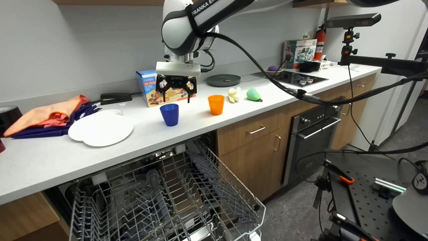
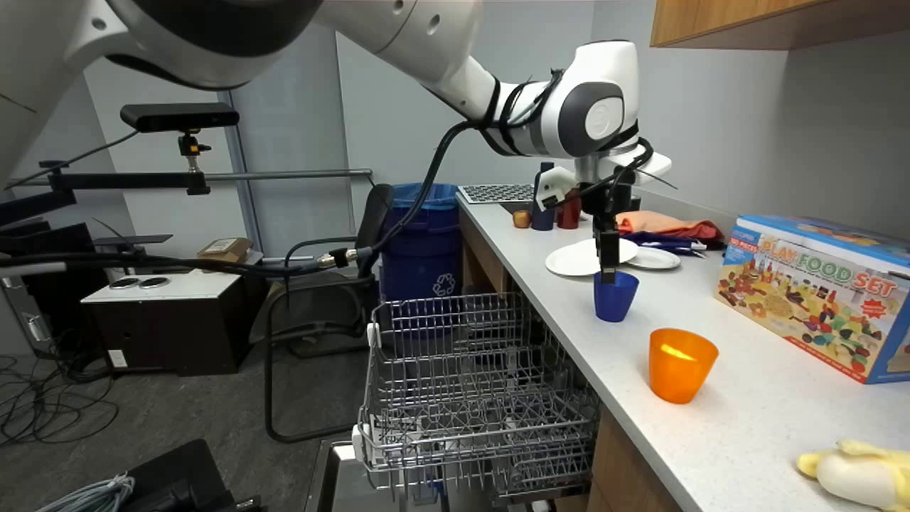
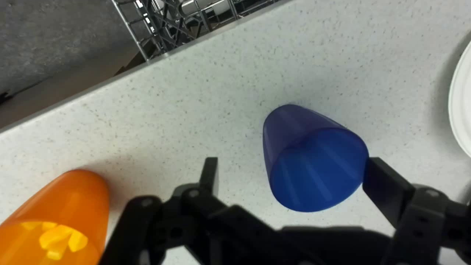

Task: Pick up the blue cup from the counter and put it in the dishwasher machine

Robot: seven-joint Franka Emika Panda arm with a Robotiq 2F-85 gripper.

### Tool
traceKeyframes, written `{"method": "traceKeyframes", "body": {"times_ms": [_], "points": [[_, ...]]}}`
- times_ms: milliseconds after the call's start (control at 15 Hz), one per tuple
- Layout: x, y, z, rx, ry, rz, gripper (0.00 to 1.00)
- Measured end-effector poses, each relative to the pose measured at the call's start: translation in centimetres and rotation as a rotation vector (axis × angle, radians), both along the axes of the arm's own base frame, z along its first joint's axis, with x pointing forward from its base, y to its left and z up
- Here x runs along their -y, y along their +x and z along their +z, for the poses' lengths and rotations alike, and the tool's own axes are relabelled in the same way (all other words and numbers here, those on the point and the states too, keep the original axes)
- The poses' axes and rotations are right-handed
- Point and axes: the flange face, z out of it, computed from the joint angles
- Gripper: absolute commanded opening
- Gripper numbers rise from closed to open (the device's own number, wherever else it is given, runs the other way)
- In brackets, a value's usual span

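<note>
The blue cup point(image 1: 170, 115) stands upright on the white counter point(image 1: 147, 135); it also shows in an exterior view point(image 2: 617, 299) and in the wrist view point(image 3: 312, 169). My gripper point(image 1: 176, 100) is open and points down just above the cup's rim, with the cup between its fingers in the wrist view. There the cup lies nearer the right finger; whether they touch I cannot tell. The dishwasher machine point(image 2: 483, 405) is open below the counter, its wire rack point(image 1: 167, 187) pulled out.
An orange cup point(image 2: 681, 366) with yellow pieces inside stands beside the blue cup. White plates point(image 1: 107, 130) lie on its far side. A play food box point(image 1: 147, 88) stands behind, against the wall. Soft toys point(image 1: 234, 95) and a dark pan point(image 1: 223, 80) are further along.
</note>
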Motion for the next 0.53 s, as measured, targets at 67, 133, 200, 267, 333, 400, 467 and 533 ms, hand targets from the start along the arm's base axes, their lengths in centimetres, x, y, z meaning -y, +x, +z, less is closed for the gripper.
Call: {"method": "traceKeyframes", "body": {"times_ms": [67,133,200,267,333,400,467,533], "points": [[0.4,0.4,-0.4,0.002,-0.003,-0.013,1.00],[0.8,0.7,-0.9,0.003,-0.006,-0.025,1.00],[1.1,1.0,-1.3,0.002,-0.007,-0.036,1.00],[1.3,1.2,-1.7,0.001,-0.007,-0.044,1.00],[1.4,1.4,-2.2,-0.002,-0.008,-0.049,1.00],[1.4,1.6,-2.6,-0.004,-0.008,-0.051,1.00],[1.4,1.8,-3.0,-0.006,-0.008,-0.054,1.00],[1.4,2.0,-3.3,-0.008,-0.009,-0.054,1.00]]}}
